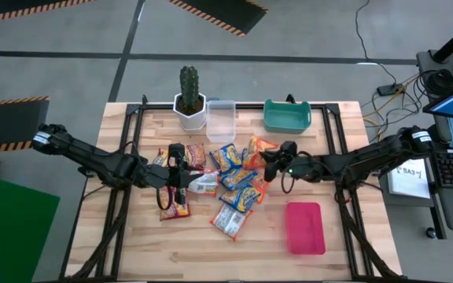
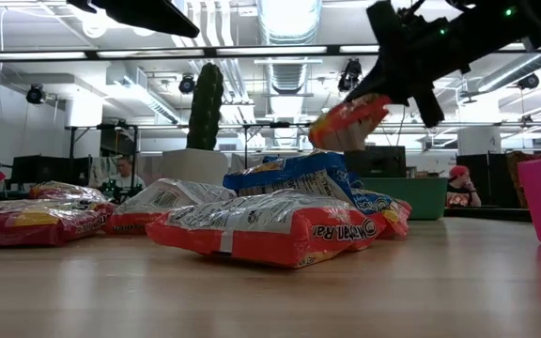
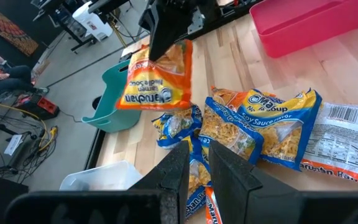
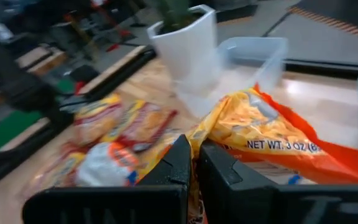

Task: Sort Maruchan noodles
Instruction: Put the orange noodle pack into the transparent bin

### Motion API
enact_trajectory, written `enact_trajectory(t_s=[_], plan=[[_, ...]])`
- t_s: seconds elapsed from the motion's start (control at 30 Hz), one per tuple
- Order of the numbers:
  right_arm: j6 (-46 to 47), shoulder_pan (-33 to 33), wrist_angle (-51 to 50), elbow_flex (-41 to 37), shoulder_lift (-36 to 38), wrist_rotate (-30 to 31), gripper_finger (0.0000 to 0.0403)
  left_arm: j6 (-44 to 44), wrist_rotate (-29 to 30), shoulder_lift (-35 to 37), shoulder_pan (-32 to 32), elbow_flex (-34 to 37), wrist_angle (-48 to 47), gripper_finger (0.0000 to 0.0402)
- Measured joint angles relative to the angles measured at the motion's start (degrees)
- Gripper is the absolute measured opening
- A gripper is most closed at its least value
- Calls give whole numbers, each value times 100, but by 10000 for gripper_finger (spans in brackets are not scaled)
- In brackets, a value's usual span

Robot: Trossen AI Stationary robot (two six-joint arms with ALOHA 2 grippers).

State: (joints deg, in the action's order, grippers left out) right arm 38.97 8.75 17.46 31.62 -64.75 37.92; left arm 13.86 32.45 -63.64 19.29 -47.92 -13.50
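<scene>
Crinkly plastic is what all the Maruchan noodles (image 1: 230, 185) are wrapped in, so each packet should be light, a little slippery and easy to bend, with a brittle block inside that can break under a hard squeeze. I judge that the best place to take one is at a free edge or a sealed end, not on the flat middle.

Most packets lie in a loose heap at the middle of the wooden tabletop (image 1: 171, 251), some overlapping each other. One orange packet (image 2: 347, 122) is already off the heap: the right pincer (image 1: 267, 163) is clenched on its edge and holds it in the air above the other packets, and it hangs tilted and bends under its own weight. The left pincer (image 1: 176, 174) hovers over the left part of the heap. Its fingers stand close together with a narrow gap, and I see nothing between them.

At the far edge stand a cactus in a white pot (image 1: 189, 101), a clear box (image 1: 220, 119) and a teal bin (image 1: 286, 115). A pink bin (image 1: 304, 227) stands nearer, on the right side.

Some things stay unclear. The overlapping packets hide those under them, so I cannot count them surely. In the right wrist view the picture is blurred, and the grip point on the packet is covered by the fingers.
</scene>
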Motion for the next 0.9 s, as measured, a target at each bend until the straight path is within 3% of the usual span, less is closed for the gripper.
enact_trajectory(t_s=[0.2,0.4,0.53,0.73,0.9], plan=[[-248,0,127,22,229,-894,9,-1,0,-1,0,0,38,45],[-607,-2,-254,560,400,-1980,9,-1,-2,-2,0,0,60,45],[-703,13,-1529,1360,319,-2827,9,-1,-2,-2,0,0,78,45],[-731,134,-4282,2861,-55,-3970,9,-1,-2,-2,0,0,103,45],[-543,328,-6227,4080,-359,-4426,9,-1,-2,-2,0,0,112,45]])
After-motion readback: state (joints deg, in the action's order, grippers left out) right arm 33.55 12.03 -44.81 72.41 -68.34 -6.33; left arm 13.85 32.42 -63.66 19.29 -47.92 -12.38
